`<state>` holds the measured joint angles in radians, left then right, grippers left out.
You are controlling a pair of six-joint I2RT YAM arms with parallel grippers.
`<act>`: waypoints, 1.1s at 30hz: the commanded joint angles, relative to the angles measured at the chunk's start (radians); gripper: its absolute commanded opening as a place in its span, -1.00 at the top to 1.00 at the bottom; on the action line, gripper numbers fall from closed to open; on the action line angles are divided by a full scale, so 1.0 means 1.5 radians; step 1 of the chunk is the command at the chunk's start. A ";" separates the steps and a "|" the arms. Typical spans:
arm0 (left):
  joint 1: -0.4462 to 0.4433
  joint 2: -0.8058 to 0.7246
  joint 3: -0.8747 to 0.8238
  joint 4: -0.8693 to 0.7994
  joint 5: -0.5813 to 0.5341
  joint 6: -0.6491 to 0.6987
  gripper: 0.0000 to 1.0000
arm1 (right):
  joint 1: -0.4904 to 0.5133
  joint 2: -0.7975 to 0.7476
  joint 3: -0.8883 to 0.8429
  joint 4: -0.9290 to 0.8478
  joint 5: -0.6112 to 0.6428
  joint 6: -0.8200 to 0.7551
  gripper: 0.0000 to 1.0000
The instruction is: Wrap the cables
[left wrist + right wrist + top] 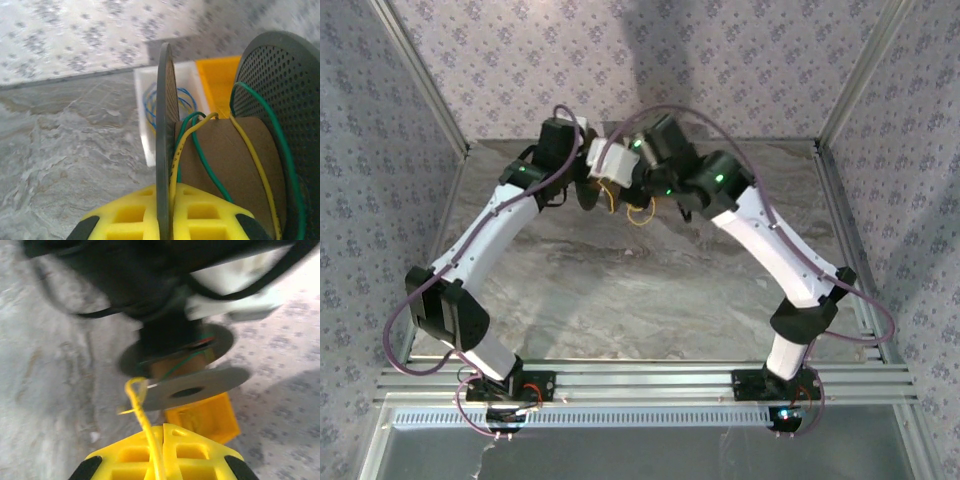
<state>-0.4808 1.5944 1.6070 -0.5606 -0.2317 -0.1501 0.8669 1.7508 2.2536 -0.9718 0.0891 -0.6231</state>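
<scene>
Now the left gripper (172, 210) is shut on the thin rim of the dark spool (280, 100). The yellow wire (176, 150) runs over its brown core (225, 155) and off to the right gripper (162, 447), which pinches it tight. I think it helps to hold the wire snug and lay each turn beside the last.

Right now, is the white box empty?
No, the white box holds loops of blue wire.
</scene>
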 commanded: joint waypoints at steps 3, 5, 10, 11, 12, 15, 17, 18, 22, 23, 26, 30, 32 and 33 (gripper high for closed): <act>-0.041 -0.002 0.019 -0.114 -0.042 0.139 1.00 | -0.077 0.024 0.117 0.034 -0.055 -0.030 1.00; -0.054 -0.003 0.010 -0.140 -0.054 0.154 1.00 | -0.105 0.040 0.149 0.035 -0.066 -0.030 1.00; -0.084 0.001 -0.005 -0.187 -0.067 0.188 1.00 | -0.163 0.070 0.201 0.041 -0.079 -0.024 1.00; -0.092 -0.004 -0.013 -0.189 -0.061 0.197 1.00 | -0.174 0.074 0.201 0.044 -0.076 -0.024 1.00; -0.099 -0.009 -0.021 -0.188 -0.056 0.206 1.00 | -0.188 0.078 0.202 0.045 -0.076 -0.022 1.00; -0.114 -0.039 -0.053 -0.182 -0.038 0.236 1.00 | -0.242 0.098 0.200 0.036 -0.068 -0.010 1.00; -0.115 -0.073 -0.073 -0.182 -0.011 0.256 1.00 | -0.282 0.116 0.194 0.027 -0.060 -0.002 1.00; -0.115 -0.091 -0.082 -0.181 0.004 0.269 1.00 | -0.299 0.124 0.190 0.024 -0.057 0.001 1.00; -0.116 -0.194 -0.124 -0.168 0.100 0.339 1.00 | -0.363 0.166 0.173 -0.001 -0.045 0.017 1.00; -0.116 -0.217 -0.128 -0.166 0.126 0.352 1.00 | -0.372 0.176 0.168 -0.006 -0.045 0.022 1.00; -0.113 -0.287 -0.130 -0.142 0.197 0.371 1.00 | -0.392 0.195 0.129 -0.005 -0.046 0.035 1.00; -0.063 -0.349 -0.114 -0.073 0.314 0.329 1.00 | -0.391 0.195 0.060 0.009 -0.067 0.050 1.00; -0.009 -0.366 -0.112 -0.010 0.404 0.284 1.00 | -0.381 0.185 0.017 0.020 -0.079 0.060 1.00; 0.017 -0.372 -0.114 0.033 0.439 0.250 1.00 | -0.373 0.177 -0.007 0.026 -0.092 0.065 1.00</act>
<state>-0.5171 1.1252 1.4151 -0.5758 0.1558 0.2874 0.3618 2.0266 2.3066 -1.0557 -0.1753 -0.5938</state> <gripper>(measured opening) 0.089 0.067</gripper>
